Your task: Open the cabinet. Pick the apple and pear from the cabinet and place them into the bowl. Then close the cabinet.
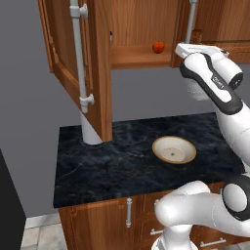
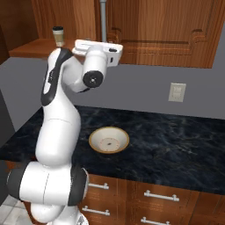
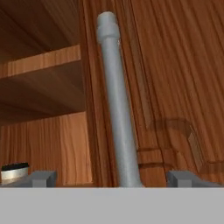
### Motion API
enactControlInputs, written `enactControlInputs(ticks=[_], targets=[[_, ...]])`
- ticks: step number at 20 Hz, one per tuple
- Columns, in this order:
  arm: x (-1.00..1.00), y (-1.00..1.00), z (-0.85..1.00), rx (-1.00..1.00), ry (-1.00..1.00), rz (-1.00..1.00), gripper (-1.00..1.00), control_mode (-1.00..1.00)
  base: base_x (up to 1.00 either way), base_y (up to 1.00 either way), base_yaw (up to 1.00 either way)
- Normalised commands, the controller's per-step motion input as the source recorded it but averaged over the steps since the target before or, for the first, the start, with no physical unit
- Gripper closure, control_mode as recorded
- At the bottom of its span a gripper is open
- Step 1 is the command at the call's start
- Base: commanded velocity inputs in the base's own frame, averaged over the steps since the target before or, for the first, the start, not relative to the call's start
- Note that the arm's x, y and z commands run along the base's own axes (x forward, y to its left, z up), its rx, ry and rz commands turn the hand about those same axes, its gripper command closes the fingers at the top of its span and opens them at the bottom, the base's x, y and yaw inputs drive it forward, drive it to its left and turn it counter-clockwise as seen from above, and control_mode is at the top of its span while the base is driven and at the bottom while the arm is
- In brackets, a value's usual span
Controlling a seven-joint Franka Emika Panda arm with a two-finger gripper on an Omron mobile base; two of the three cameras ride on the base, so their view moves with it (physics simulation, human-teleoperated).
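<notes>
Up at the cabinet [image 1: 97,63], I've got the gripper [image 3: 111,177] level with the right door's long handle [image 3: 117,100], a smooth round silver bar running straight between my two dark fingertips [image 3: 41,177], which stand wide apart on either side of it with nothing clamped. From the hand view I read reddish-brown wood grain everywhere: a raised-panel door [image 3: 175,87] with a curved moulding to the right of the bar, and a plain flat shelf [image 3: 39,61] inside the open compartment to the left. Left door [image 1: 83,68] hangs swung out toward me, its own silver bar handle [image 1: 78,53] standing vertical on round mounts. On the lower shelf in the left base view sits the apple [image 1: 158,46], small, round and red, well back in the opening. Down on the tabletop [image 1: 112,161], a dark, glossy marbled slab, the bowl [image 1: 174,149] rests by itself, shallow and round, tan rim, cream speckled inside. A small cup with a dark lid [image 2: 58,36] stands on the shelf in the right base view. I can't make out the pear from here.
</notes>
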Motion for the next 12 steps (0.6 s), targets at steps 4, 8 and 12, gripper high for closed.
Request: enactControlInputs(ticks=[4,8,12], targets=[[1.0,-0.16,0.0,0.0,0.02,0.0,-1.0,-1.0,0.0,0.0,0.0],[1.0,-0.3,0.0,0.0,0.05,0.0,-1.0,-1.0,0.0,0.0,0.0],[0.96,-0.13,-0.08,0.0,0.1,0.0,1.0,-1.0,0.0,0.0,0.0]])
